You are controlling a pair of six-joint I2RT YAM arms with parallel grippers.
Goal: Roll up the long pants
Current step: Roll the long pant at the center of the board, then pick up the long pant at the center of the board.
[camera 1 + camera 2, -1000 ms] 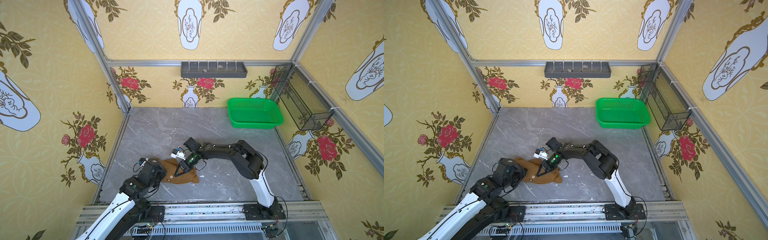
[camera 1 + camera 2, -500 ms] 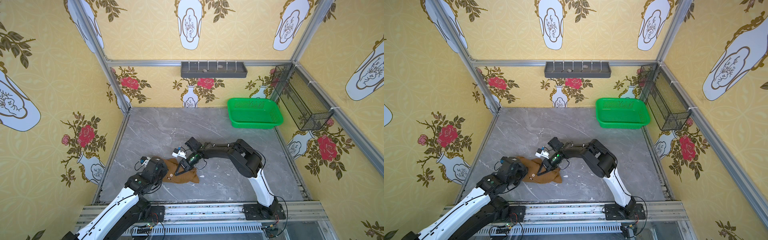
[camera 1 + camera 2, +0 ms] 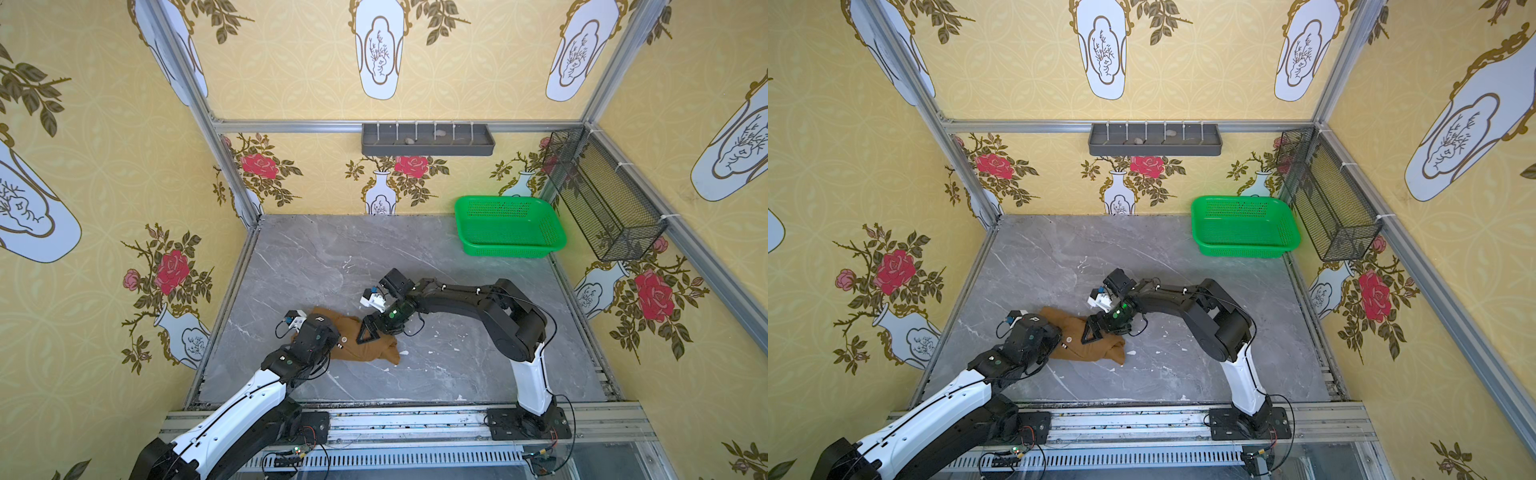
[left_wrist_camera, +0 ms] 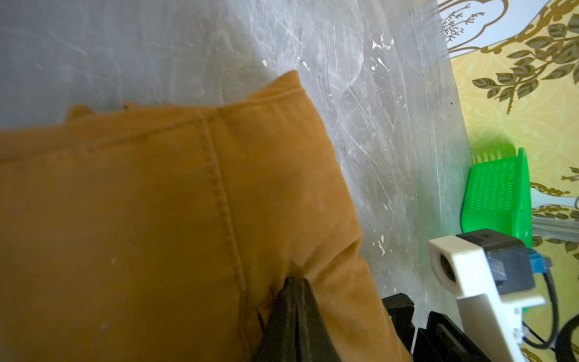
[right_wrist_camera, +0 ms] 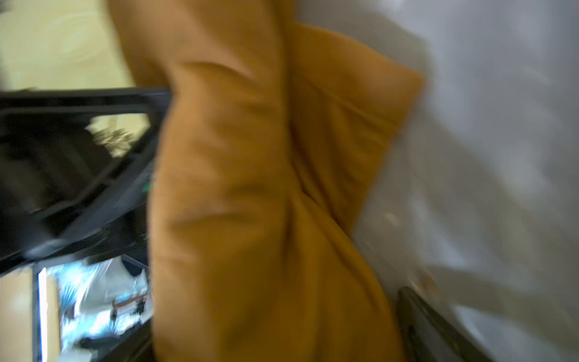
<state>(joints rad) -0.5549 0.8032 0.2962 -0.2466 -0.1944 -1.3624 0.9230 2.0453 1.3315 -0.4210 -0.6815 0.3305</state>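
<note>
pants (image 3: 370,353) bundled | left tool (image 4: 294,282) clamped on them | right tool (image 3: 370,330) newly spread apart

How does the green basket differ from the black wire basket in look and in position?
The green basket is plastic with fine holes; the black wire basket is metal mesh. The green basket stands on the table in its far right corner; the wire basket hangs on the right wall above. The green one is wide and shallow, the wire one long and narrow. Both are open on top.
</note>
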